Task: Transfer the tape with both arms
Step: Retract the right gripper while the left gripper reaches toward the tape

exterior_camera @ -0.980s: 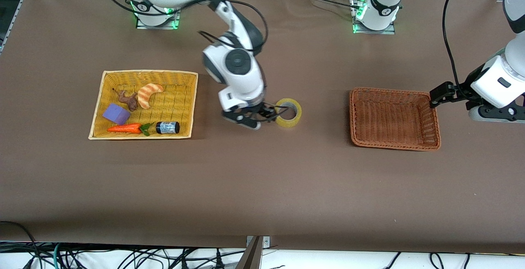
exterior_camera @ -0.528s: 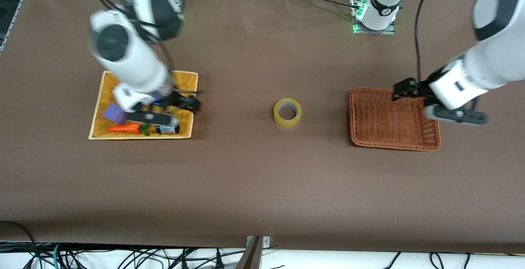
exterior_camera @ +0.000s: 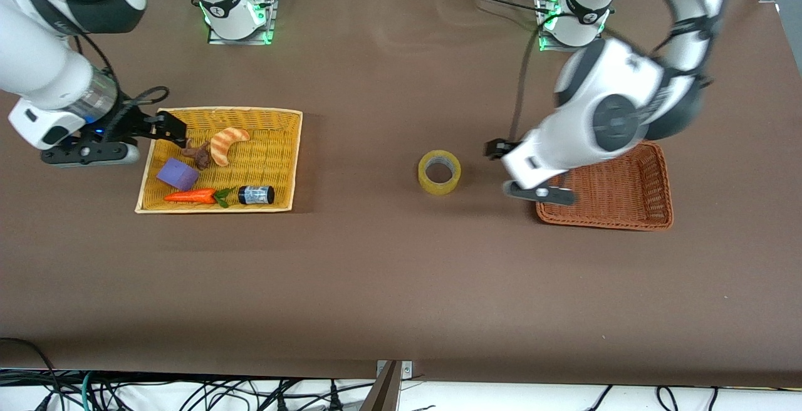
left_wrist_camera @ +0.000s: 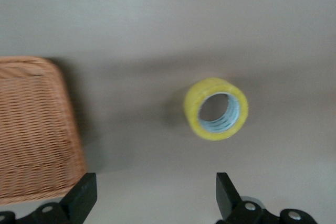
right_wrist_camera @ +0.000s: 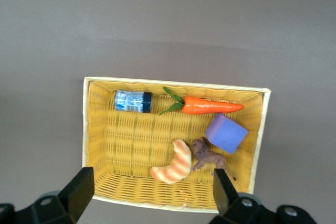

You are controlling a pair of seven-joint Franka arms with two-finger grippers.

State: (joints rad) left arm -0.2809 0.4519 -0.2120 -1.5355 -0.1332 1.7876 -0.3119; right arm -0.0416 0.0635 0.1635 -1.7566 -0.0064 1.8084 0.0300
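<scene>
The tape (exterior_camera: 440, 187), a yellowish ring, lies flat on the brown table midway between the two baskets; nothing holds it. It also shows in the left wrist view (left_wrist_camera: 191, 111). My left gripper (exterior_camera: 498, 148) is open and empty, in the air between the tape and the brown basket (exterior_camera: 626, 220); in its own view (left_wrist_camera: 155, 203) the tape lies ahead of the spread fingers. My right gripper (exterior_camera: 170, 125) is open and empty over the yellow basket's (exterior_camera: 219, 110) corner at the right arm's end of the table; its own view (right_wrist_camera: 151, 192) looks down into that basket (right_wrist_camera: 173, 84).
The yellow basket holds a croissant (exterior_camera: 227, 143), a brown figure (exterior_camera: 199, 154), a purple block (exterior_camera: 178, 173), a carrot (exterior_camera: 191, 196) and a small dark bottle (exterior_camera: 256, 195). The brown basket, also in the left wrist view (left_wrist_camera: 37, 129), has nothing in it.
My right gripper left the tape on the table and swung back over the yellow basket's outer edge. My left arm swung in across the brown basket toward the tape. The tape has not moved.
</scene>
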